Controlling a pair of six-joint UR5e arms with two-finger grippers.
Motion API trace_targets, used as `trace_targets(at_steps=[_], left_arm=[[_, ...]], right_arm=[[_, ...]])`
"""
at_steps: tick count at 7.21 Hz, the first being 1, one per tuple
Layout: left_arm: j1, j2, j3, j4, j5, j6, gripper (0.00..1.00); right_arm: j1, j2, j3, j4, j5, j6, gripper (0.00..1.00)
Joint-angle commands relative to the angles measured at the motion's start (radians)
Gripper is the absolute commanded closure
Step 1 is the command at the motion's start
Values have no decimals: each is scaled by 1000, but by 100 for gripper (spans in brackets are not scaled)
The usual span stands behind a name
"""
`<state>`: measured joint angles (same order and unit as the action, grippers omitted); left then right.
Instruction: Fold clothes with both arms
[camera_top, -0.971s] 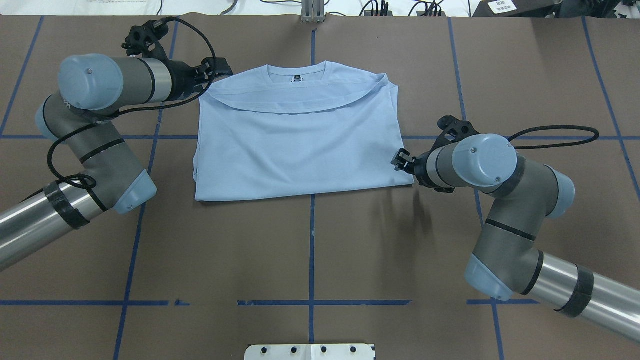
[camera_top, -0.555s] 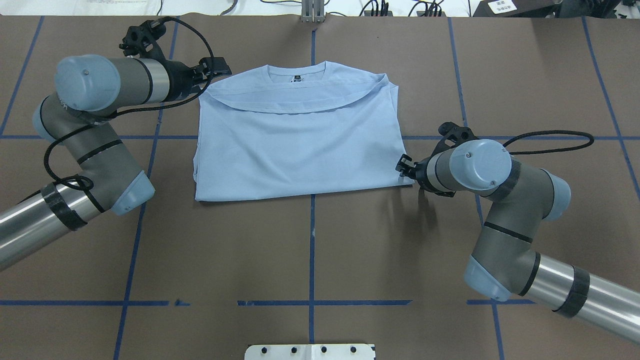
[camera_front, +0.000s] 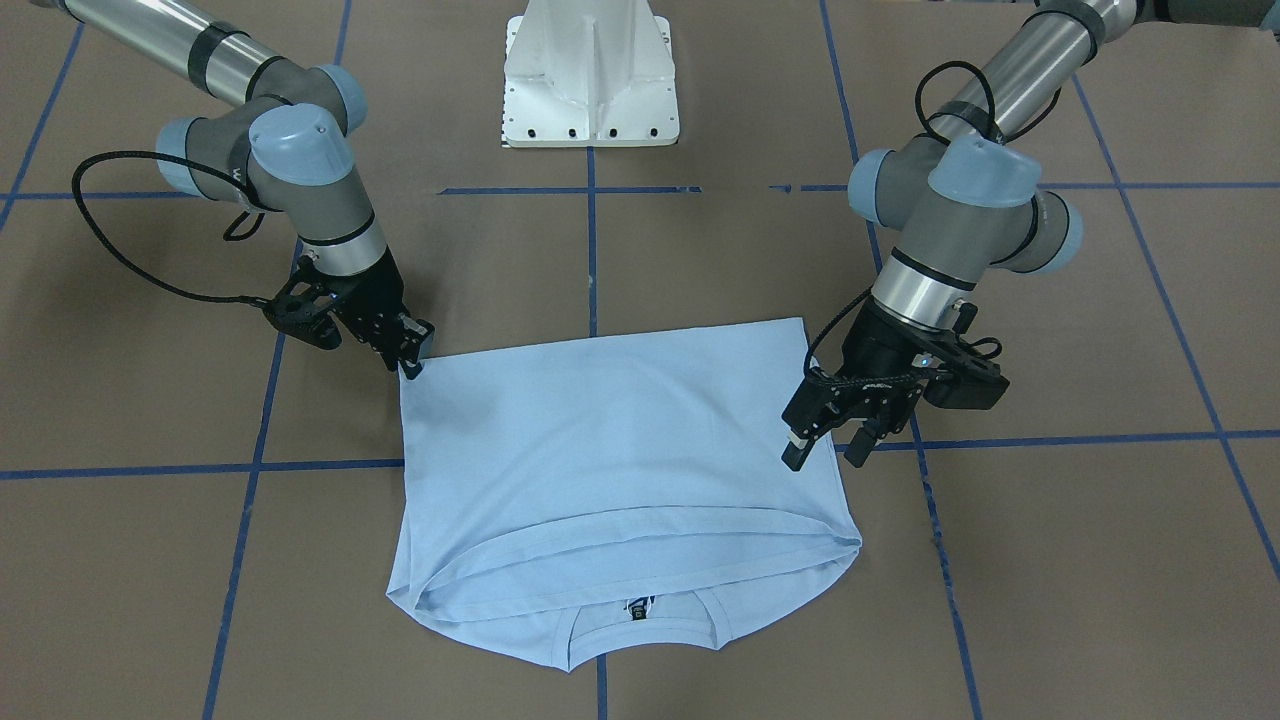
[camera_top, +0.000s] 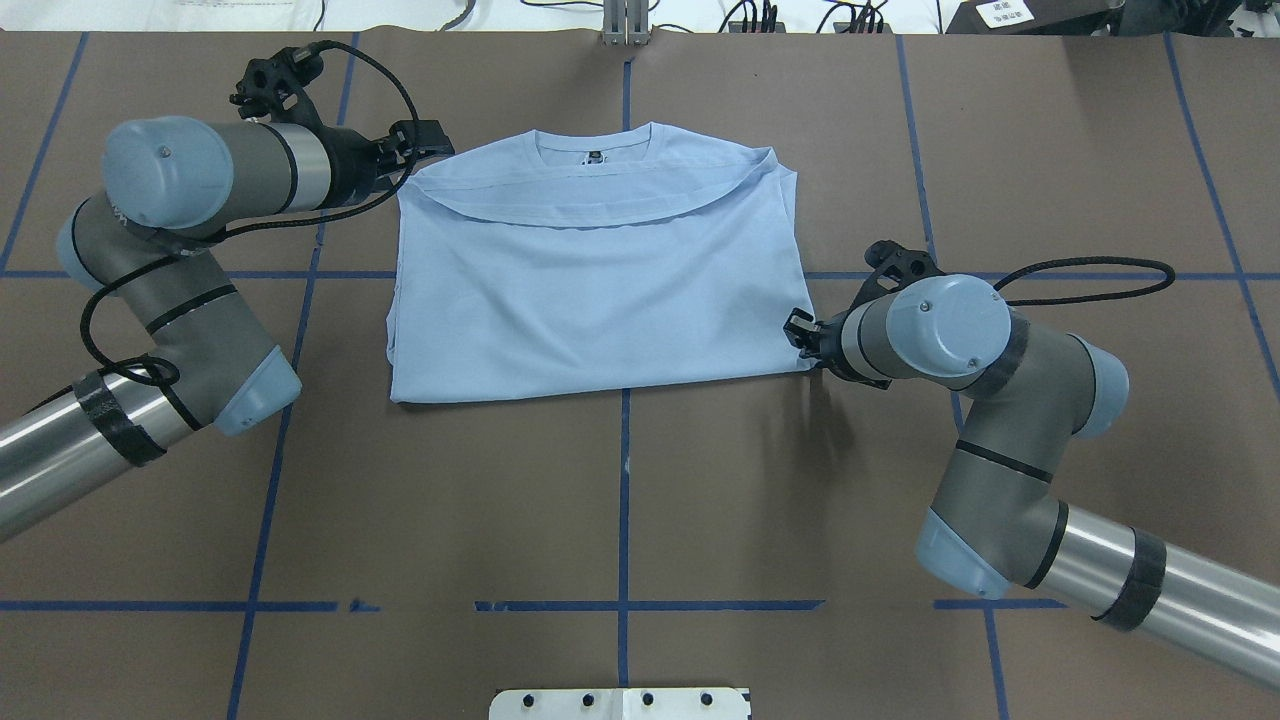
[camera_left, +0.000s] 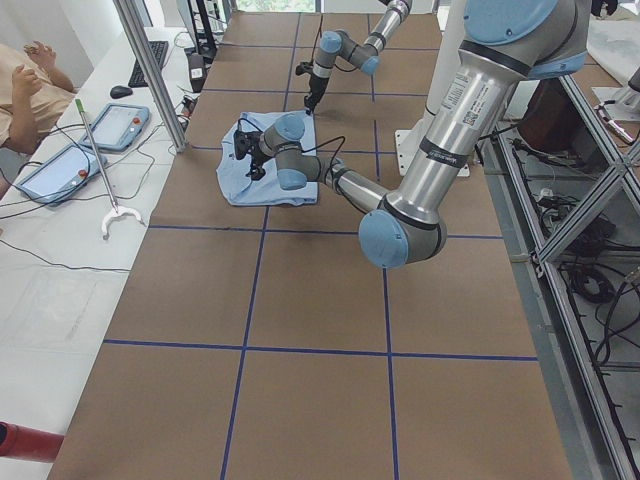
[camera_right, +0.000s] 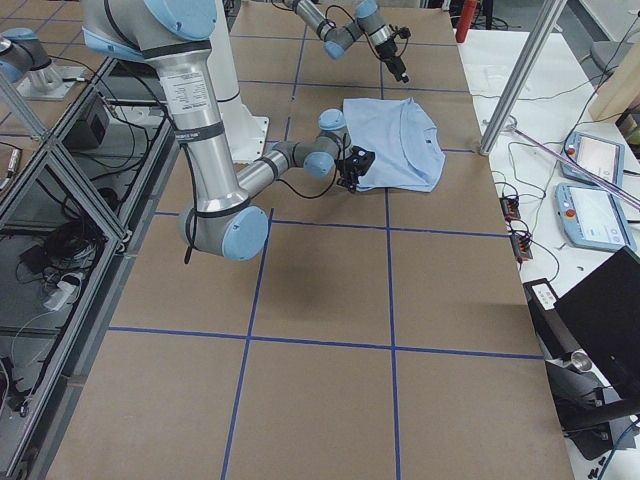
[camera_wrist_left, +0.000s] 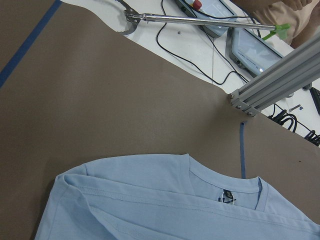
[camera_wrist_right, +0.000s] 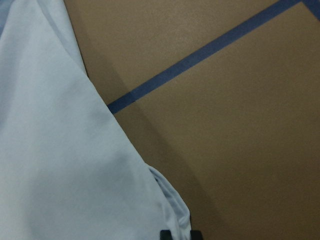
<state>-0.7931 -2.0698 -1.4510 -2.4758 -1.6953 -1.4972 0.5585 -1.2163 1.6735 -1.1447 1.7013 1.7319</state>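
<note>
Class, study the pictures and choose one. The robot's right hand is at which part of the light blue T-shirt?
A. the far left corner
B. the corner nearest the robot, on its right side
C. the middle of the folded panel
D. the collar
B: in the overhead view the right hand sits at the T-shirt's near right corner, well away from the collar.

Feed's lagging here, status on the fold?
Left gripper open, by collar-end corner of T-shirt. Right gripper at fold-edge corner, grip unclear. Nothing seen blocking.
</note>
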Motion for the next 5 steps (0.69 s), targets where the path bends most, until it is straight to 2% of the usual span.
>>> trace_targets(at_steps=[1, 3, 4, 5], left_arm=[[0, 10, -3, 0, 0, 0, 0], [2, 10, -17, 2, -1, -2, 0], [2, 16, -25, 3, -7, -2, 0], [6, 28, -61, 6, -10, -2, 0]], right_arm=[[1, 3, 0, 0, 0, -2, 100], [6, -49, 105, -9, 32, -2, 100], [-11, -128, 252, -60, 99, -2, 100], [-65, -217, 441, -173, 145, 6, 100]])
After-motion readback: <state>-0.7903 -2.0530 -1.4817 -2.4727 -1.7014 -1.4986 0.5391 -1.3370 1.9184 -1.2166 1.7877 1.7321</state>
